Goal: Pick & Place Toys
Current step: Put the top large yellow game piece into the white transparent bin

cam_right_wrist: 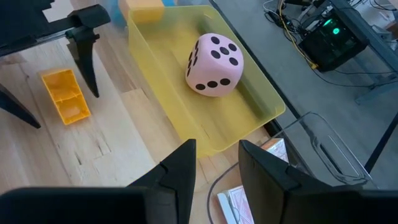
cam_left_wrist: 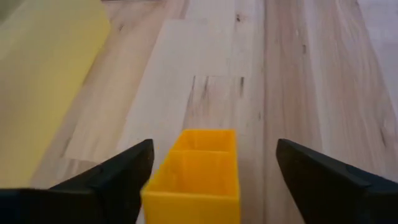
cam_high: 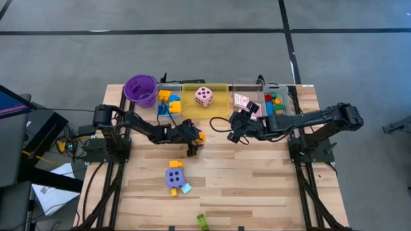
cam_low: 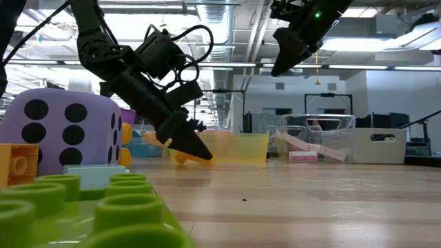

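A yellow block [cam_left_wrist: 196, 174] lies on the table, hollow side up, in front of the yellow tray [cam_high: 221, 102]. My left gripper [cam_left_wrist: 214, 162] is low over the table and open, one finger on each side of the block [cam_right_wrist: 65, 93]. My right gripper [cam_right_wrist: 217, 155] hangs open and holds nothing, raised above the table near the yellow tray's near right corner [cam_high: 236, 133]. A pink die [cam_right_wrist: 214, 64] sits in the yellow tray. A purple die [cam_high: 174, 177] with small blocks beside it and a green block [cam_high: 202, 221] lie nearer the front edge.
Along the far edge stand a purple cup [cam_high: 140, 88], a clear tray with blue and orange blocks [cam_high: 168, 102], a clear tray with pink cards [cam_high: 243, 99] and a tray with red and green blocks [cam_high: 277, 102]. Bare wood lies between the arms.
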